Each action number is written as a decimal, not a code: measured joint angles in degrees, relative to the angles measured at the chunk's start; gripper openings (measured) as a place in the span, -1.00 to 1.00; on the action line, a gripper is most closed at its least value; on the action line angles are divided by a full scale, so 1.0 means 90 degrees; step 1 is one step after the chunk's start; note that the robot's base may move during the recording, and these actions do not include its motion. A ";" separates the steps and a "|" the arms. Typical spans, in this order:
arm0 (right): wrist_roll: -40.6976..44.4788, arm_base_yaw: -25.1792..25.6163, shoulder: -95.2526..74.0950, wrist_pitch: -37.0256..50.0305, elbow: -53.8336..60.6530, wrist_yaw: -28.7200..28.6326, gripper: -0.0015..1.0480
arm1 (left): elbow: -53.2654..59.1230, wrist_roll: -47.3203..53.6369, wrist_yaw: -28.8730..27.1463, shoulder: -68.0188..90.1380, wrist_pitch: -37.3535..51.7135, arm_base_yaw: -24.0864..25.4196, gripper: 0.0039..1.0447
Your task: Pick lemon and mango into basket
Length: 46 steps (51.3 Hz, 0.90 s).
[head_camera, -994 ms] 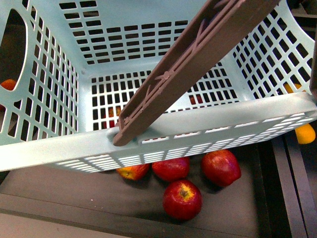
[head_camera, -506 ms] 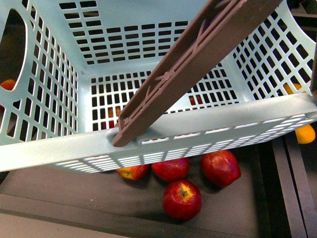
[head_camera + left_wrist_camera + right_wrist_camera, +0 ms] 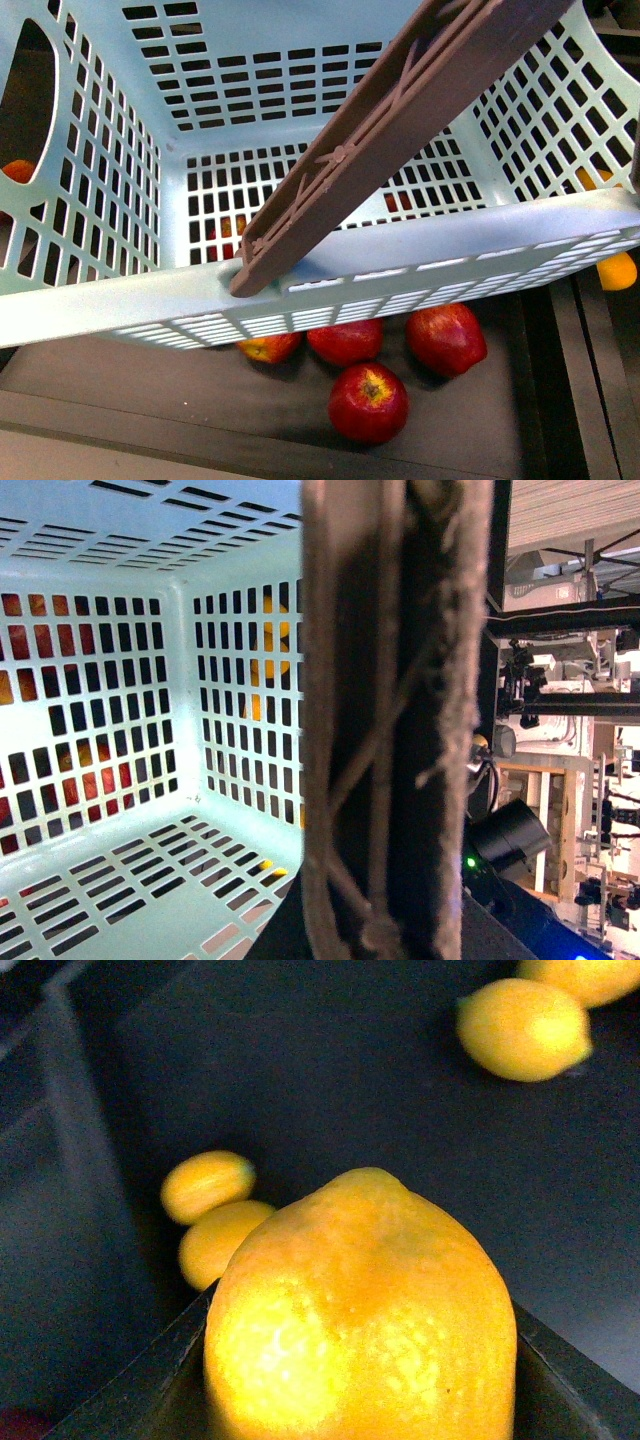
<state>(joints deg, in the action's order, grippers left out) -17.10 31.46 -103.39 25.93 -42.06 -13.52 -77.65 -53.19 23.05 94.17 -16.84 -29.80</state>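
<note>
Right gripper (image 3: 360,1385) is gripping the lemon (image 3: 360,1290) between its dark fingers (image 3: 575,1385), holding it above the dark tray floor (image 3: 330,1070). Other loose lemons (image 3: 522,1028) are lying there, apart from it. The basket (image 3: 150,300) is hanging tilted over the red apples (image 3: 368,402), with its brown bar (image 3: 380,140) crossing the opening diagonally. No fruit is showing on its floor. The left gripper's fingers are showing in the left wrist view, where the bar is filling the frame close to the lens, and they are gripping the bar. Judgement: the lemon carry is in hand, and the mango is not identifiable for certain. The next move is calling for taking the lemon over the rim and down beside the bar, not onto it. The wider open room is lying left of the bar; the right side is narrower.
</note>
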 joint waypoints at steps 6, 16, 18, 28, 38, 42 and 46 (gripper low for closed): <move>-0.0005 -0.0342 0.1214 -0.0418 0.0386 -0.0350 0.20 | 0.0000 0.0000 -0.0007 0.0000 0.0000 0.0000 -0.91; -0.0498 -0.1144 0.3422 -0.1309 0.0568 -0.0423 0.20 | 0.0000 0.0002 -0.0012 0.0000 0.0000 0.0000 -0.91; -0.0651 -0.1440 0.3784 -0.1443 0.0593 -0.0374 0.20 | 0.0000 0.0002 -0.0012 0.0000 0.0000 0.0000 -0.91; -0.1151 -0.2761 0.4447 -0.1515 0.0639 0.0049 0.20 | 0.0000 -0.0002 0.0015 0.0000 -0.0002 0.0000 -0.91; -0.1474 -0.3963 0.4420 -0.1396 0.0648 0.0515 0.20 | 0.0000 0.0000 -0.0002 0.0000 -0.0002 0.0000 -0.91; -0.1542 -0.4325 0.4386 -0.1379 0.0673 0.0607 0.20 | 0.0000 0.0000 -0.0007 0.0000 0.0000 0.0000 -0.91; -0.1600 -0.4690 0.4337 -0.1353 0.0712 0.0702 0.20 | 0.0000 0.0002 -0.0007 0.0000 -0.0002 0.0000 -0.91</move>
<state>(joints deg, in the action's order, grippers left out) -31.51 -10.74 -64.36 13.76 -35.66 -7.20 -77.65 -53.17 22.98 94.17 -16.86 -29.80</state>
